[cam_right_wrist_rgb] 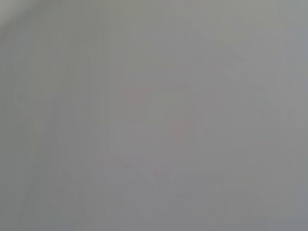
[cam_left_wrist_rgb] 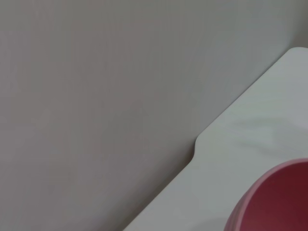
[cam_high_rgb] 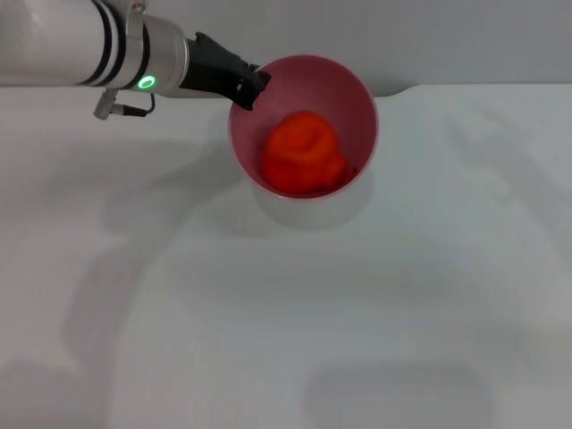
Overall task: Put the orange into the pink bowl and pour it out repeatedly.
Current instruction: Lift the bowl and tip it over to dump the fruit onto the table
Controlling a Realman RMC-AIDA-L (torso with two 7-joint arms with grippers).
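Pinching the pink bowl (cam_high_rgb: pixel 357 98) rim, left end effector (cam_high_rgb: pixel 250 89); orange (cam_high_rgb: pixel 304 154) lies inside.

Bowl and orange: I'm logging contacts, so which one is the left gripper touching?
The bowl: the left gripper is at its rim, while the orange lies inside, apart from the gripper.

The bowl (cam_high_rgb: pixel 357 98) looks like smooth pink plastic with a soft sheen. The orange (cam_high_rgb: pixel 304 154) inside has a slightly lumpy, matt skin (plastic or rubber, cannot tell). The table (cam_high_rgb: pixel 357 313) is smooth, matt white. The left gripper (cam_high_rgb: pixel 246 88) is matt black; the arm (cam_high_rgb: pixel 63 45) behind is glossy white.
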